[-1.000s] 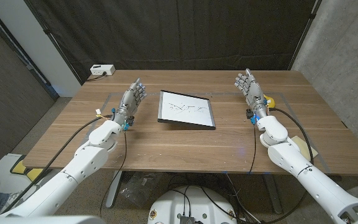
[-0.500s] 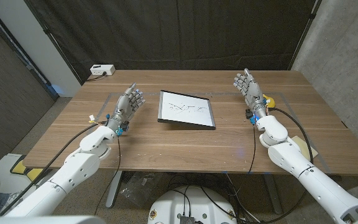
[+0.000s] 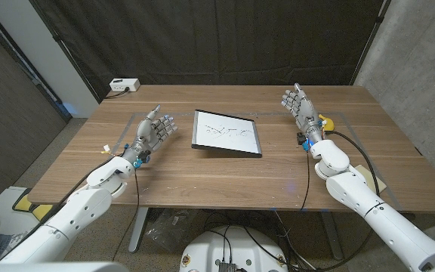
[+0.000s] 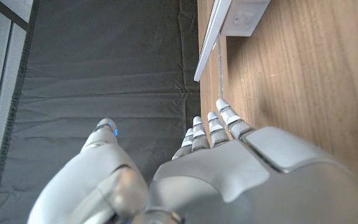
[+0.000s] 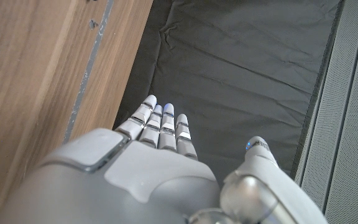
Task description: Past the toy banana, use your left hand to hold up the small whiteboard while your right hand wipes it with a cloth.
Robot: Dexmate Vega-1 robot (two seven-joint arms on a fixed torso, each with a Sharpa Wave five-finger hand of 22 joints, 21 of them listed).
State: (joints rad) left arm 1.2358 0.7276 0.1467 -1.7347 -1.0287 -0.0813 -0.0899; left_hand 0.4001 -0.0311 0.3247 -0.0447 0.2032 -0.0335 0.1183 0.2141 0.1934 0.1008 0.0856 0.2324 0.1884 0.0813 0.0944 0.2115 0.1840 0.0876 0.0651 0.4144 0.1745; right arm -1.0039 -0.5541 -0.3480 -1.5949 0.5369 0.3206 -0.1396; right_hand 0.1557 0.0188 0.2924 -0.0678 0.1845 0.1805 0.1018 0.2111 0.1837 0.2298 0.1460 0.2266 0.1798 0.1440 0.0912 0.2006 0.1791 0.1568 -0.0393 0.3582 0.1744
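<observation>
One small whiteboard (image 3: 226,133) lay at table centre, faint marks on it, untouched. Left hand (image 3: 154,128) stood at its 9 o'clock, right hand (image 3: 299,105) at 2 o'clock; both were released, fingers apart, holding nothing. One yellow toy banana (image 3: 325,122) showed partly just beyond the right wrist; one white box (image 3: 124,85) sat at the table's 10 o'clock corner.

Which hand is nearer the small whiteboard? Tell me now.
Left. The left hand stands open just beside the small whiteboard's left edge; the right hand is open farther off, past its right edge, by the toy banana.
</observation>
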